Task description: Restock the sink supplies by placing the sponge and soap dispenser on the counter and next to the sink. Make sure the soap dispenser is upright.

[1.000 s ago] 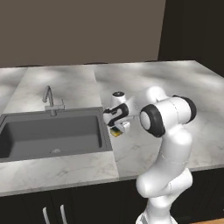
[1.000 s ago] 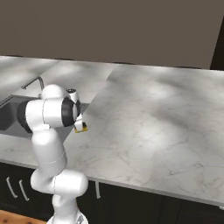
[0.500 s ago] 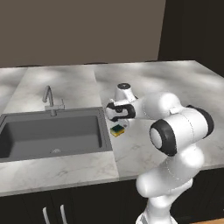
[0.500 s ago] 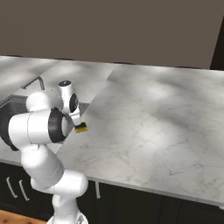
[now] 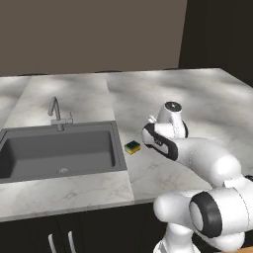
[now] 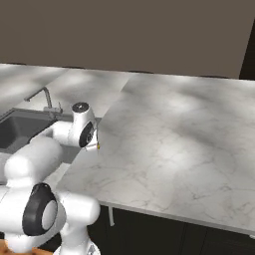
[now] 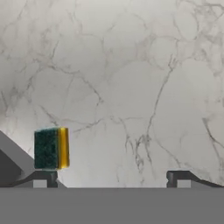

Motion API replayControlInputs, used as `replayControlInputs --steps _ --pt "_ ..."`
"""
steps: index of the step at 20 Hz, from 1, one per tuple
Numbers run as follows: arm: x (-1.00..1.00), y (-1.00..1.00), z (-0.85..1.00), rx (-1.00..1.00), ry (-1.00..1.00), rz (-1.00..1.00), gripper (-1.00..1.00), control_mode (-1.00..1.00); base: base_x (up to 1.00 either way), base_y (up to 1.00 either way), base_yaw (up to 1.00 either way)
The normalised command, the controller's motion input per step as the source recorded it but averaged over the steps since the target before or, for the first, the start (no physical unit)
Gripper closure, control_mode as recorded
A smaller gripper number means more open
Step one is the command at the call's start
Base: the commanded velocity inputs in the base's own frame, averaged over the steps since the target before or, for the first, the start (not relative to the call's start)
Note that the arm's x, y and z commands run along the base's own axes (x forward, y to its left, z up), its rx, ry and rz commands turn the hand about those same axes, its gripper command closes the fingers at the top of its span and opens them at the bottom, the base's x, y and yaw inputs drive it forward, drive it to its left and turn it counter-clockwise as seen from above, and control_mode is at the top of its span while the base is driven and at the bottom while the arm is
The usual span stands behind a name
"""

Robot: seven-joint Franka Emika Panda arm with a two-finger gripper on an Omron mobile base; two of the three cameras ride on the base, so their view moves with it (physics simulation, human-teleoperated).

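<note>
sponge point(image 5: 132, 147): small block, green scrub face up, yellow body showing along one side; in the hand view point(image 7: 51, 148) the green face looks dark and coarse with a bright yellow strip on one edge
sponge place: flat on the desk point(image 5: 163, 99), just beside the sink's right rim, about midway along it
sink point(image 5: 59, 153): dark grey recessed basin, silver faucet point(image 5: 57, 112) at its rear edge
desk look: pale grey-white marbled stone
hand point(image 7: 111, 178): spread wide, two dark tips far apart, nothing between them
hand place: above the desk, looking down at it; the sponge lies just past the left tip, not touching it
arm point(image 6: 55, 144): white, bent low over the desk edge beside the sink
</note>
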Motion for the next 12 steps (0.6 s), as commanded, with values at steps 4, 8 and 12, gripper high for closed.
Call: replayControlInputs --steps 4,8,12 --pt "-1.0 -0.83 0.02 0.08 -0.11 -0.09 -1.0 -1.0 0.0 0.0 0.0" --pt "-0.89 -0.74 0.0 0.03 -0.1 -0.07 -1.0 -1.0 0.0 0.0 0.0" --pt "-0.59 -0.55 0.0 0.0 -0.07 0.0 -1.0 -1.0 0.0 0.0 0.0"
